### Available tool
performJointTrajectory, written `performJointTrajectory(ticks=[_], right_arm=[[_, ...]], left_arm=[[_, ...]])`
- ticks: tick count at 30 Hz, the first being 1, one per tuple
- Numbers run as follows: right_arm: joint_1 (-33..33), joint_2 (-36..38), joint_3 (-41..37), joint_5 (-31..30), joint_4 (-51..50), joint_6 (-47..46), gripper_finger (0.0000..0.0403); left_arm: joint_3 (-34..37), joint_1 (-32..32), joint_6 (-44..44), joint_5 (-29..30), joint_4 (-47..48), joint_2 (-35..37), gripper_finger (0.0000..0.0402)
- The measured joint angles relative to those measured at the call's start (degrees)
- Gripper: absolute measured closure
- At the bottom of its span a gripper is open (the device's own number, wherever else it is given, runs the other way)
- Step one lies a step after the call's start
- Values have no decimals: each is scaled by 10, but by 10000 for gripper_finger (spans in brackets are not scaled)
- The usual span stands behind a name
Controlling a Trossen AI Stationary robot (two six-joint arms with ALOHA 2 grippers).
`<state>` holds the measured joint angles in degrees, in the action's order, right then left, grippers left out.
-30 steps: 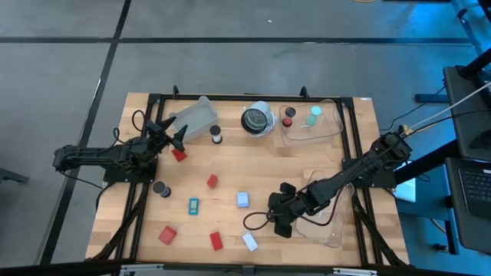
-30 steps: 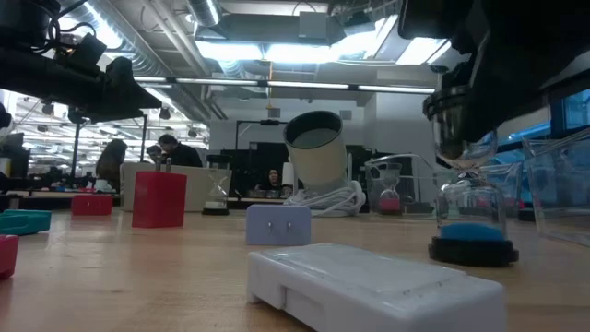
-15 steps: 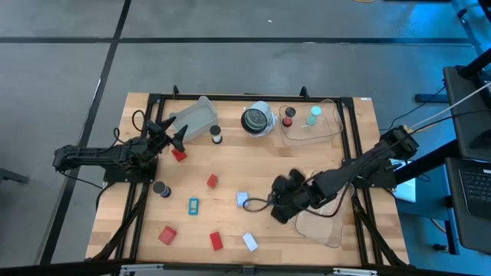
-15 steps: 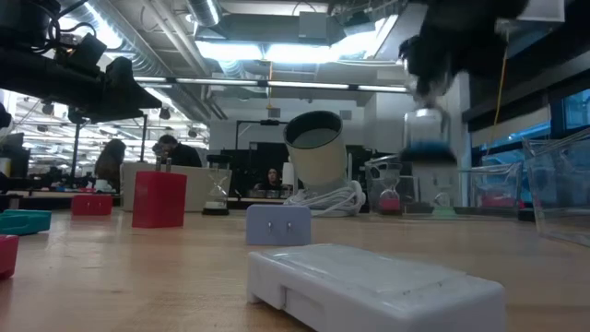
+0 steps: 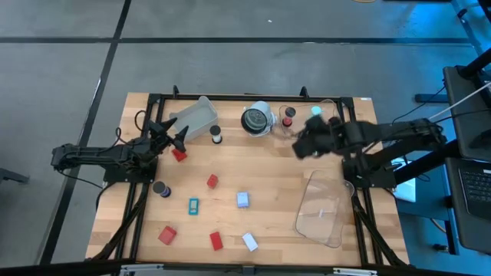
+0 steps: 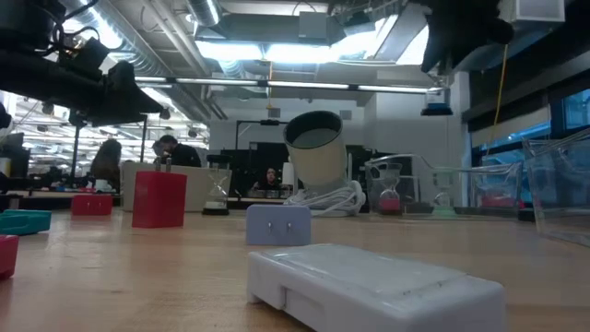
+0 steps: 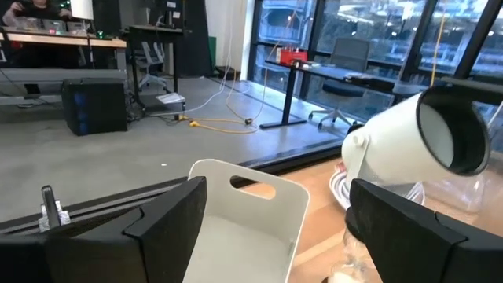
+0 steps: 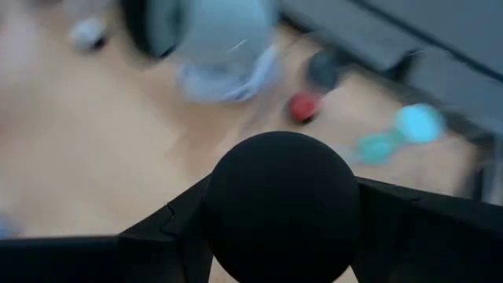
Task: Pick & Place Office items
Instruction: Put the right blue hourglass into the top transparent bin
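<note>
My right gripper [image 5: 302,143] hangs high above the clear tray [image 5: 331,130] at the far right, shut on a small piece with a round black cap [image 8: 281,200]. A red-topped piece [image 5: 288,121] and a teal one [image 5: 314,118] stand in that tray. Red blocks [image 5: 212,182] [image 5: 167,234] [image 5: 216,241], a teal block [image 5: 194,205], a pale-blue block [image 5: 242,200], a white block [image 5: 250,242] and a dark cap [image 5: 161,188] lie on the table. My left gripper [image 5: 173,136] waits open and level at the far left, above a red block [image 5: 179,156]. My right gripper pinches the small piece between its two fingers, which sit on opposite sides of its round black cap [image 8: 236,169]. The fingers slant down from the table's right side. The piece is lifted clear of the table, and its lower end [image 6: 436,111] hangs in the air.
A larger white-and-black round object [image 5: 257,120] with a coiled cable lies at the far middle. A white tray [image 5: 193,119] sits ahead of my left gripper, with a small capped piece [image 5: 216,136] beside it. A second clear tray [image 5: 318,211] lies at the near right.
My right gripper has risen from the near-right part of the table and swung toward the far edge, turning as it went, until it stands over the far right tray. The capped piece it holds has been lifted off the table and carried along.
</note>
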<state>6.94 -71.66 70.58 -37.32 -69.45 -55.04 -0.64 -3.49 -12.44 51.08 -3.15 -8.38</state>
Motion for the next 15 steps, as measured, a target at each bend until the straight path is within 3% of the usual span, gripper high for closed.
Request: performJointTrajectory(ticks=[6, 15], right_arm=[[-141, 22, -86, 1, 70, 53, 199], [-320, 20, -237, 127, 373, 200, 199]], left_arm=[[0, 0, 1, 4, 0, -6, 91], [0, 0, 10, 4, 0, -10, 91]])
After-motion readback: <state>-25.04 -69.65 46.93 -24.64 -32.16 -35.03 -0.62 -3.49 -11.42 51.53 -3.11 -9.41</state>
